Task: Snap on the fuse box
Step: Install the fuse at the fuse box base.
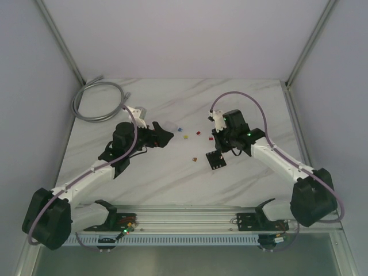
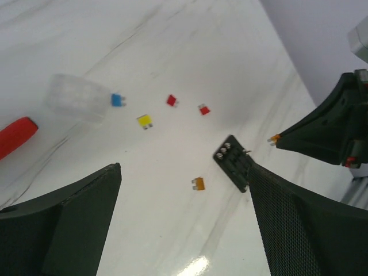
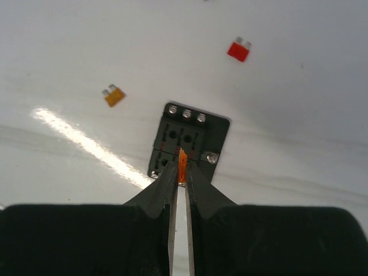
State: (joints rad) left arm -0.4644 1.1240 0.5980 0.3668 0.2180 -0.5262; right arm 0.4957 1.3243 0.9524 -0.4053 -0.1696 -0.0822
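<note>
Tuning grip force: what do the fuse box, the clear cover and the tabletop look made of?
Fuse box: probably moulded plastic, matte black; dull surface, with bright metal screw heads on it.
Clear cover: translucent plastic, slightly frosted; pale and see-through.
Tabletop: glossy white marble-pattern surface with grey veins and lamp glare; stone or laminate, can't tell.

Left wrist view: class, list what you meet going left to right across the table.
In order: red tool handle → clear square plastic cover → small blue fuse → small yellow fuse → left-hand small red fuse → flat black plastic fuse box → right gripper pinching a tiny orange fuse.
</note>
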